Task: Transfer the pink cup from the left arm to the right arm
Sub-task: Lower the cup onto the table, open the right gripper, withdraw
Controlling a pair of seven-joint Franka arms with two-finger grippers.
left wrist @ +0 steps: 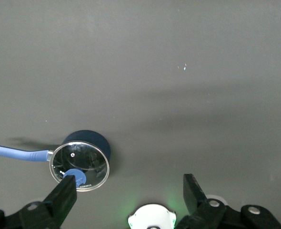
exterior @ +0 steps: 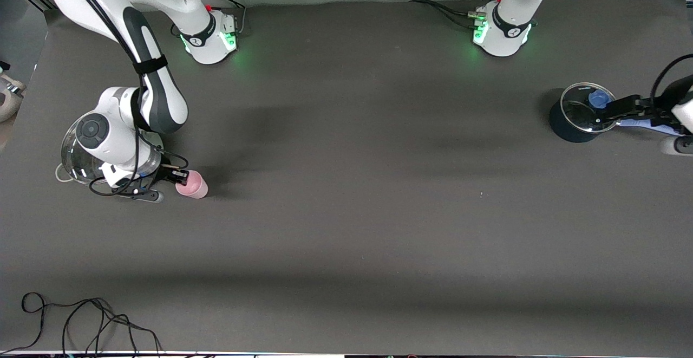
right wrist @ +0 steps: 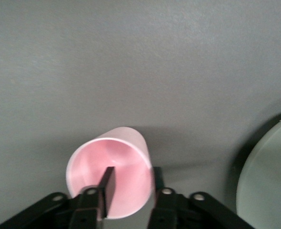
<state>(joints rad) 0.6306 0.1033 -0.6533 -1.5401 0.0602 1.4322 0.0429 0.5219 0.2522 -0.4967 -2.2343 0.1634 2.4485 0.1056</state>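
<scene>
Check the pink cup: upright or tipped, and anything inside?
Upright and empty. The pink cup stands mouth up on the table; the right wrist view shows a bare pink inside, with the right pincer straddling its rim.
</scene>
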